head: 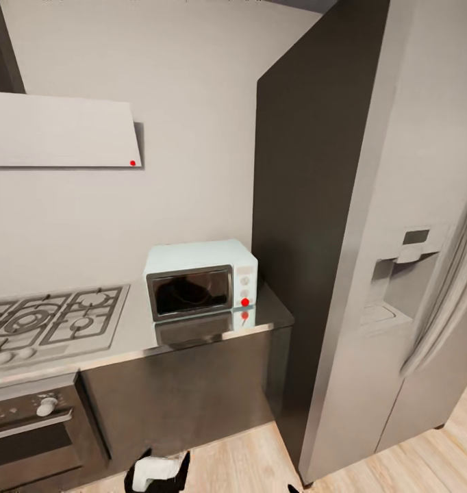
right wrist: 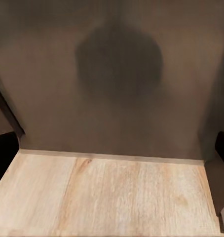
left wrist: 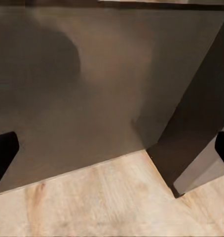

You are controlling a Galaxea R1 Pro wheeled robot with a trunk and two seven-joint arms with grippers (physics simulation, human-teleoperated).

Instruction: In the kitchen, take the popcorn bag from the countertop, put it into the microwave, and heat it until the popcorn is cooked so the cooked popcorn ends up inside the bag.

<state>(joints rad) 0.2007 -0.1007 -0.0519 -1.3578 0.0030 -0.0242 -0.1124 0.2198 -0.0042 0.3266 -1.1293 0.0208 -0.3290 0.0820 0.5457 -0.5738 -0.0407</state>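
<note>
Right, big grey fridge (head: 398, 274) fills the right side, dark cabinet front (head: 179, 390) below. Countertop (head: 134, 329) w/ gas hob (head: 52, 318) at left end, microwave (head: 200, 279) at right end by the back wall, door shut. Left gripper (left wrist: 112, 148) and right gripper (right wrist: 112, 148) both spread wide, holding nothing, over wood floor (right wrist: 107, 197).

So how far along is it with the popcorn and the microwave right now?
Early. Done: the robot faces the microwave on the countertop, beside the fridge. In hand: nothing visible; both wrist views look at the dark cabinet front and wood floor, fingers apart and empty. Left: the microwave door is shut, no bag is in sight, so fetching, loading and heating all remain.
</note>
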